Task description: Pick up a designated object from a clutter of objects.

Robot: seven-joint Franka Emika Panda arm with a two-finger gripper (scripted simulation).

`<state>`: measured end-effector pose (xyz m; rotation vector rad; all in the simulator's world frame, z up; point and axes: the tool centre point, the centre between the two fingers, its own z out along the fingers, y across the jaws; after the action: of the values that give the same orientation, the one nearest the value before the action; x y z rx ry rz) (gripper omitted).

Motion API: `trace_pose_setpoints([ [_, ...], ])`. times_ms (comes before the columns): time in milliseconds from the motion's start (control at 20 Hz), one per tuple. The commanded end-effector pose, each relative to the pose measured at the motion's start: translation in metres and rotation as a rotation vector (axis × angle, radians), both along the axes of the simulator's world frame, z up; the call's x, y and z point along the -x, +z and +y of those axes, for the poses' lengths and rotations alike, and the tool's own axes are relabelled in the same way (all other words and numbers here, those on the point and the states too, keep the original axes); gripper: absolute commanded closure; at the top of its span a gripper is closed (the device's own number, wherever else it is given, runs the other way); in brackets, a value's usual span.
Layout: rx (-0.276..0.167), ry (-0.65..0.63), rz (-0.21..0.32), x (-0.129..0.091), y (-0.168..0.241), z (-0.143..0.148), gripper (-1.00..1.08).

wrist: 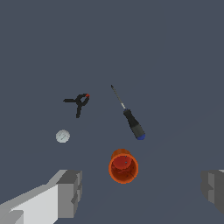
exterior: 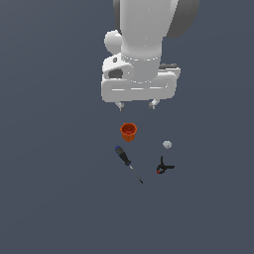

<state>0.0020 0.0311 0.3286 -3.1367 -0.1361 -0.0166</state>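
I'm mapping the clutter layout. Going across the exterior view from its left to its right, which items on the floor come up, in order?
Screwdriver → orange cup → black clamp → whitish lump

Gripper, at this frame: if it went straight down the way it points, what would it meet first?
Probably the orange cup: in the wrist view it lies between the open fingers of the gripper, nearest its line. Depth is unclear; it might touch the bare floor beside it. The screwdriver lies farther off.

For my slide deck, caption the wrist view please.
Open gripper above an orange cup, with screwdriver, black clamp and whitish lump beyond.
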Motion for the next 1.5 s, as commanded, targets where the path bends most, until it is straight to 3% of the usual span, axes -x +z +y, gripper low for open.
trace_pose_setpoints([
  [0,0.000,0.000,0.000,0.000,0.000,0.000,-0.92],
  [450,-0.011,0.048,-0.037,-0.005,0.016,0.011,-0.92],
  [850,-0.010,0.059,-0.037,-0.008,0.011,0.011,-0.92],
  [1450,0.004,0.184,-0.024,-0.035,-0.061,0.001,-0.92],
])
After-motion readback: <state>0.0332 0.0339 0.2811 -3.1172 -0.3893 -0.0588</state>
